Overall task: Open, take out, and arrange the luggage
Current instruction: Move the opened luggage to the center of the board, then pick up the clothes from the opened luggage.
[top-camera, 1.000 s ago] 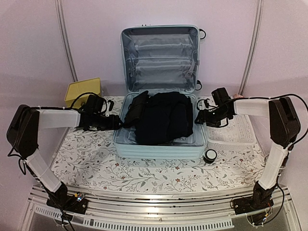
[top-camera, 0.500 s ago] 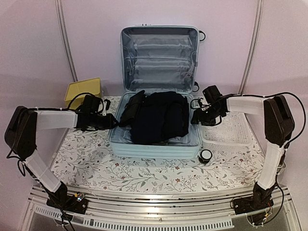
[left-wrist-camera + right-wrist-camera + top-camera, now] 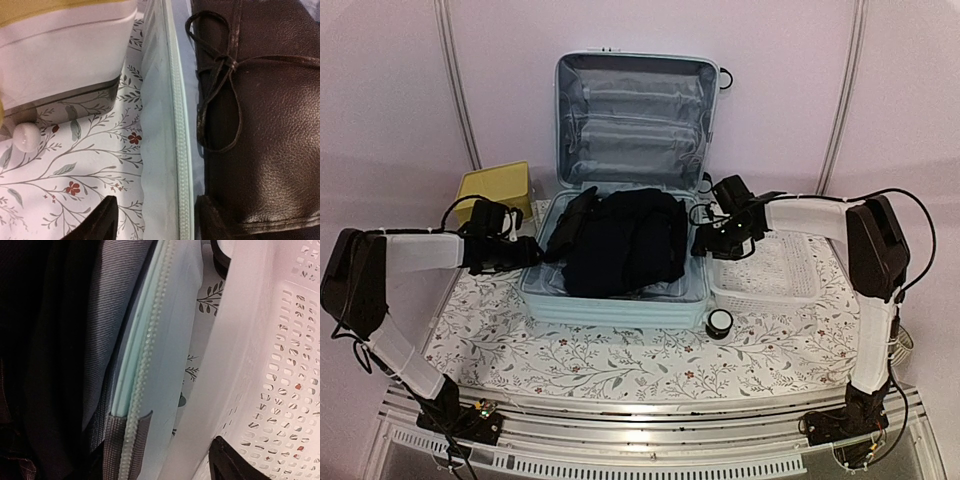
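Where the suitcase (image 3: 620, 302) sits: on the counter (image 3: 620, 365), lid raised, dark clothes (image 3: 620, 240) inside.
Left claw (image 3: 530, 255): parted at the suitcase's left wall, the wall between its fingertips, holding nothing.
Right claw (image 3: 703, 245): parted over suitcase rim and basket (image 3: 790, 292) wall; grip cannot be told.

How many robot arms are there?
2. The left arm stretches across the table to the left side of the open luggage. The right arm stretches to its right side, above the white basket. None seems hidden.
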Controlling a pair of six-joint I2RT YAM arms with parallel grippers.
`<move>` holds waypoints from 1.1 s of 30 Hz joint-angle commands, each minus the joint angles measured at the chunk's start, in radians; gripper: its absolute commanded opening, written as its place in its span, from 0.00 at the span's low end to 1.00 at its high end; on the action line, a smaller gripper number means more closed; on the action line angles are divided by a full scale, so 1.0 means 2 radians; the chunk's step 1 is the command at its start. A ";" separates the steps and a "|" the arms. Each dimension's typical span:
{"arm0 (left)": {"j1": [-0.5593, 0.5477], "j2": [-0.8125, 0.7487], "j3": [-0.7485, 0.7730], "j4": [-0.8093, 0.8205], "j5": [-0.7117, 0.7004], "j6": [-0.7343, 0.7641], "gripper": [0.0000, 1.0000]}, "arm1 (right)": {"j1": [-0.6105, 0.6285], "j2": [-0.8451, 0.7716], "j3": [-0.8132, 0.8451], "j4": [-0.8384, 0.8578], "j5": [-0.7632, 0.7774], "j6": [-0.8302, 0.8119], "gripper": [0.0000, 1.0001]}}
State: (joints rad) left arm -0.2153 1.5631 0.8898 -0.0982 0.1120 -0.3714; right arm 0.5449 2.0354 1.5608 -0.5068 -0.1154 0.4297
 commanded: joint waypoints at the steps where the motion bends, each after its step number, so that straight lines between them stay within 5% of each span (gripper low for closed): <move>1: 0.002 -0.010 0.017 -0.028 0.026 0.009 0.64 | 0.032 -0.001 -0.004 0.044 -0.027 -0.022 0.67; 12: -0.031 -0.108 0.039 -0.104 -0.025 0.025 0.77 | 0.031 -0.097 -0.045 0.014 0.027 -0.037 0.86; 24: -0.192 -0.154 0.055 -0.074 -0.027 0.031 0.79 | 0.056 -0.167 -0.073 0.053 -0.114 -0.018 0.91; 33: -0.248 -0.130 0.042 -0.040 -0.034 0.020 0.79 | 0.064 -0.170 -0.102 0.135 -0.172 0.035 0.87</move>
State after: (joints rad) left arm -0.6609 1.2739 0.9813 -0.2276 0.0532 -0.3222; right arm 0.6697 1.7161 1.3712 -0.3351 -0.3866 0.4423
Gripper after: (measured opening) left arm 0.785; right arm 0.886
